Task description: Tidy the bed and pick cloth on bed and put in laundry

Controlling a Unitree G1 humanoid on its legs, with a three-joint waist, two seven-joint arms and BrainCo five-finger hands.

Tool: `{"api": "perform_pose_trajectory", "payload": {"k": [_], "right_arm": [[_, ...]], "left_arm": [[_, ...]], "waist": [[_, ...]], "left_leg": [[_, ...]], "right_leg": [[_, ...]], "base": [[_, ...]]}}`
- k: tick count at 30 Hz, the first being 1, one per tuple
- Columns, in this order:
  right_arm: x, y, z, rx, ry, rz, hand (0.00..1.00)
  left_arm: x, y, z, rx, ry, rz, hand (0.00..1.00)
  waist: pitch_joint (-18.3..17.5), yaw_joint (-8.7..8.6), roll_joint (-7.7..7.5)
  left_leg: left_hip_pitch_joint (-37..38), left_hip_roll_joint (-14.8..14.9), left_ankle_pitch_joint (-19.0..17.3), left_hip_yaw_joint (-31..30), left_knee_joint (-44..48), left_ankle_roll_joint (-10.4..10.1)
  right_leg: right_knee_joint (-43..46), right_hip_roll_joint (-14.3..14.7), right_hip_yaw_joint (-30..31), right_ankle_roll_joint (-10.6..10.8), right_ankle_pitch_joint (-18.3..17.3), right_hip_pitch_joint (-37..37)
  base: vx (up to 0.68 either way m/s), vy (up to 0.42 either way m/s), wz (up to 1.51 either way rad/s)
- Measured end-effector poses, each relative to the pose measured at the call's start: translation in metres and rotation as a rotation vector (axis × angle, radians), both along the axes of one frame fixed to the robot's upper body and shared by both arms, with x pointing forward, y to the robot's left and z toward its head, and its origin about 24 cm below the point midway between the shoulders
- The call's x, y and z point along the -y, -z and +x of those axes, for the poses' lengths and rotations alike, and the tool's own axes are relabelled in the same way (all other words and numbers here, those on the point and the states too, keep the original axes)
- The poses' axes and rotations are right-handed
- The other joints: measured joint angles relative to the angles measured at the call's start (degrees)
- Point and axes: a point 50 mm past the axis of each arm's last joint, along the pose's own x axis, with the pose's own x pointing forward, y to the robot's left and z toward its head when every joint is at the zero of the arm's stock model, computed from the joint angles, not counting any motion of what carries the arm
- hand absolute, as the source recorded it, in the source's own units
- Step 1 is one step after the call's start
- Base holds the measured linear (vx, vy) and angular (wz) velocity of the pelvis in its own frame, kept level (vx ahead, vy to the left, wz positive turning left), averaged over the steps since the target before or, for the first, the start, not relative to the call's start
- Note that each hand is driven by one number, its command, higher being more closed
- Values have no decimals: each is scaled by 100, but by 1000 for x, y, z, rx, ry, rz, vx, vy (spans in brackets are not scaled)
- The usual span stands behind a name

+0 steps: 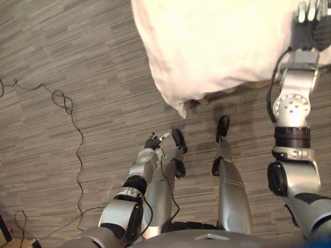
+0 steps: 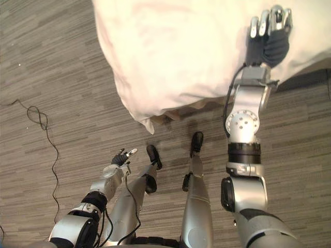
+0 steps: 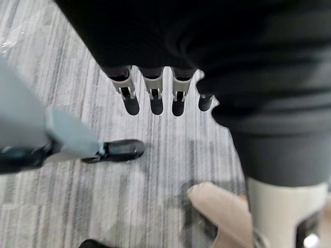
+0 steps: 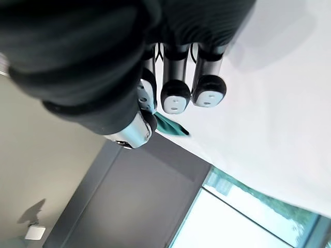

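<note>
A cream-white duvet [image 2: 170, 51] covers the bed and hangs over its near corner [image 1: 181, 106]. My right hand [image 2: 269, 39] reaches out over the duvet at the far right. In the right wrist view its fingers [image 4: 176, 98] are curled, and a small piece of teal cloth [image 4: 173, 126] is pinched between them and the thumb above the white bedding [image 4: 279, 103]. From the head views the hand hides the cloth. My left hand [image 1: 154, 140] hangs low beside the legs over the floor, with relaxed fingers [image 3: 155, 98] holding nothing.
Grey wood-pattern floor [image 1: 62, 51] stretches to the left of the bed. The dark bed base [image 2: 310, 80] shows under the duvet at the right. Beyond the bed are a dark wall panel [image 4: 129, 206] and a window [image 4: 248, 227].
</note>
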Motion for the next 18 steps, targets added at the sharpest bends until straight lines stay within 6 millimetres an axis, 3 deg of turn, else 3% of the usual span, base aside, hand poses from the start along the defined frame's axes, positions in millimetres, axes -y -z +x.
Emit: {"api": "perform_pose_trajectory", "payload": {"k": [2, 3, 5, 10, 11, 16, 18], "right_arm": [[26, 31, -3, -76, 50, 65, 100], [33, 42, -4, -104, 62, 80, 100], [49, 80, -8, -218, 88, 104, 100], [53, 128, -18, -329, 57, 91, 100], [54, 143, -23, -364, 53, 87, 0], [46, 198, -40, -591, 68, -25, 0], [30, 246, -55, -876, 81, -261, 0]], "left_arm": [[-6, -14, 13, 41, -44, -45, 0], [-7, -17, 16, 51, -52, -57, 0], [-11, -28, 24, 83, -45, -63, 0], [-20, -37, 31, 125, -54, -69, 0], [-20, -37, 31, 125, -54, -69, 0], [-28, -28, 23, 108, -62, -60, 0], [-35, -13, 9, 62, -74, -50, 0]], "waist": [[7, -136, -11], [9, -153, -15], [24, -218, -41], [40, -283, -69], [40, -284, -72], [10, -278, -159], [-38, -261, -252]], "left_leg": [[-98, 140, -179, 53, 297, -26], [-113, 172, -215, 74, 352, -26], [-112, 279, -367, 205, 555, -53], [66, 480, -619, 356, 878, -90], [207, 499, -639, 360, 883, -103], [763, 524, -766, 406, 859, -102], [1105, 523, -787, 457, 742, -124]], "right_leg": [[74, 74, 56, -9, -56, -49], [78, 93, 88, -9, -56, -59], [82, 165, 190, -9, -55, -63], [137, 294, 311, -9, -54, 104], [137, 311, 308, -6, -60, 253], [127, 331, 308, -8, -220, 796], [2, 348, 295, -15, -260, 1140]], "base": [[-13, -48, -25], [-5, -53, -27], [20, -65, -34], [53, -34, -28], [65, -17, -8], [45, -16, -8], [56, -20, -8]]}}
